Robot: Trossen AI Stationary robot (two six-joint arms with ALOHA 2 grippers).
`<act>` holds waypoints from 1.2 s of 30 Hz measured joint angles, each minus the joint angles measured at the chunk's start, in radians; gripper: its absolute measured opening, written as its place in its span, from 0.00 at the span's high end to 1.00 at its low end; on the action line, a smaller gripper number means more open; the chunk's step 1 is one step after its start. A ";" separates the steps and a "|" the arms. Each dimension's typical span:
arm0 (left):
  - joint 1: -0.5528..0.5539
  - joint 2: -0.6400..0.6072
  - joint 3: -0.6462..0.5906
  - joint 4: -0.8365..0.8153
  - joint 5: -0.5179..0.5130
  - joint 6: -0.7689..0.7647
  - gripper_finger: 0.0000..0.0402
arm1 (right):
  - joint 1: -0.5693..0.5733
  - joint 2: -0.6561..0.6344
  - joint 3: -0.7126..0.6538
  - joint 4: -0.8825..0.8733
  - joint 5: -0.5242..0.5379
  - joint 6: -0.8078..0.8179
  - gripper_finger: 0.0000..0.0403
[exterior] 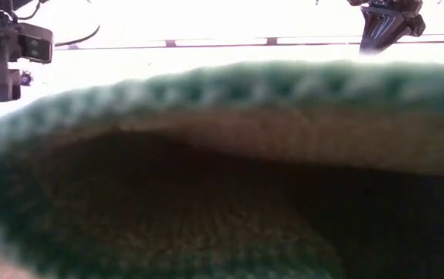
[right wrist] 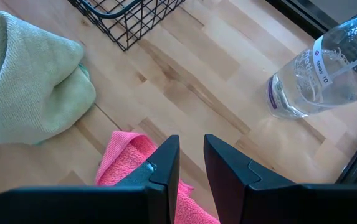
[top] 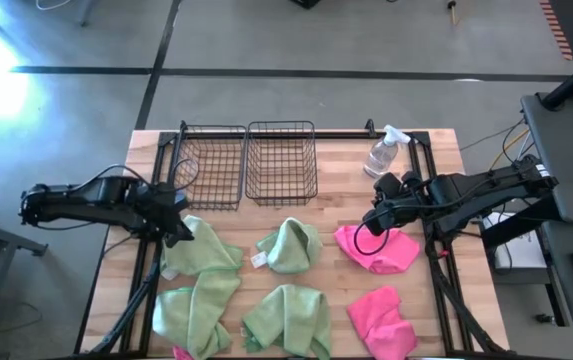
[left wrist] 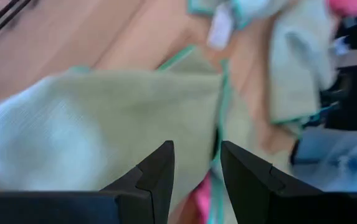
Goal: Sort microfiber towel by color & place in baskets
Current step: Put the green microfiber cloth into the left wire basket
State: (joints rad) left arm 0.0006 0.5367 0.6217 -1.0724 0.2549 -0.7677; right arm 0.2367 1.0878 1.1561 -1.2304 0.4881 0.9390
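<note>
Several light green towels lie crumpled on the wooden table: one [top: 204, 255] at the left, one [top: 291, 245] in the middle, two more [top: 194, 312] [top: 288, 320] nearer. Two pink towels [top: 381, 250] [top: 381, 320] lie at the right. Two black wire baskets [top: 208, 165] [top: 282, 160] stand side by side at the far edge. My left gripper [top: 178, 232] [left wrist: 195, 152] is open over the left green towel [left wrist: 103, 124], at its far left corner. My right gripper [top: 374, 222] [right wrist: 192, 142] is narrowly open above the far pink towel's edge [right wrist: 125, 162].
A clear spray bottle [top: 384, 152] [right wrist: 328, 74] stands right of the baskets, close to my right gripper. A green towel [exterior: 206, 170] right at the low camera blocks most of that view. Black frame rails [top: 428, 190] run along the table's sides.
</note>
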 joint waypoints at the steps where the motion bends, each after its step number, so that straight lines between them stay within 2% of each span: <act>1: 0.000 0.006 0.009 -0.033 -0.001 0.000 0.71 | 0.000 0.000 0.000 0.000 0.000 0.000 0.83; 6: 0.000 0.019 0.040 -0.061 0.006 0.030 0.71 | 0.000 0.000 0.000 0.000 0.000 -0.020 0.83; 10: -0.001 0.018 0.063 -0.012 0.093 0.082 0.71 | 0.000 0.000 0.000 0.000 -0.002 -0.023 0.83; 15: -0.003 0.019 0.072 0.010 0.175 0.073 0.71 | 0.000 0.000 0.000 0.000 -0.046 -0.023 0.83; 23: -0.049 0.065 0.072 0.113 0.173 0.053 0.71 | 0.000 0.000 0.000 0.001 -0.055 0.004 0.83; 29: -0.174 0.146 0.123 0.089 0.054 0.053 0.71 | 0.000 0.000 0.000 0.001 -0.055 0.011 0.83; 36: -0.361 0.239 0.196 -0.104 -0.145 -0.044 0.71 | 0.000 0.000 0.000 0.001 -0.053 0.003 0.83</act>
State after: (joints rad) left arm -0.3604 0.7757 0.8181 -1.1760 0.1096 -0.8121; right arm 0.2367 1.0878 1.1557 -1.2297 0.4355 0.9424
